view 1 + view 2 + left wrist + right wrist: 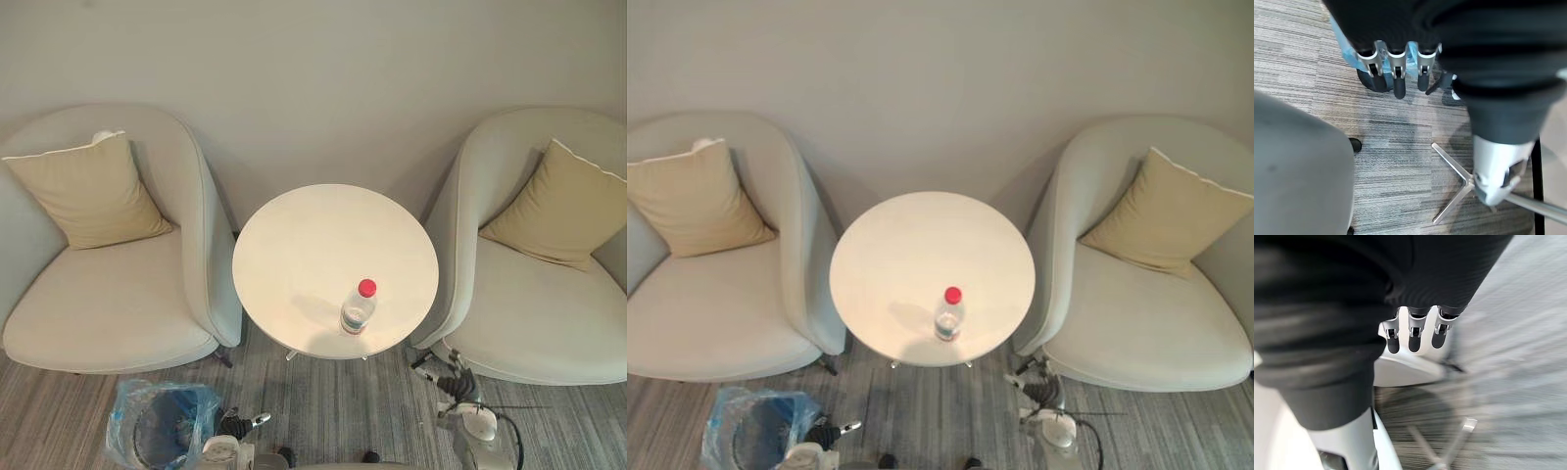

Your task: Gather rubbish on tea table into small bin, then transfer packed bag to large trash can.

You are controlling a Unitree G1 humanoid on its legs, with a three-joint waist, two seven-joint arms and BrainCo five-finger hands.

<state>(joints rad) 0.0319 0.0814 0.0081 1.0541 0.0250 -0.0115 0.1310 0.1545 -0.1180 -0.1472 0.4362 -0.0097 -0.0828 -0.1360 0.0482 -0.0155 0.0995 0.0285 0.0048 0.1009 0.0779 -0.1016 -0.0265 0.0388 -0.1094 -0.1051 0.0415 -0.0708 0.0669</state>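
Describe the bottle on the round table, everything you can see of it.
The bottle is small and of clear plastic. Its red cap is screwed on, and a pale label wraps its middle. It stands upright on the round white table, near the edge closest to the robot and a little to the robot's right of centre. It casts a soft shadow on the tabletop. Only the table touches it. Whether any liquid is left inside cannot be told.
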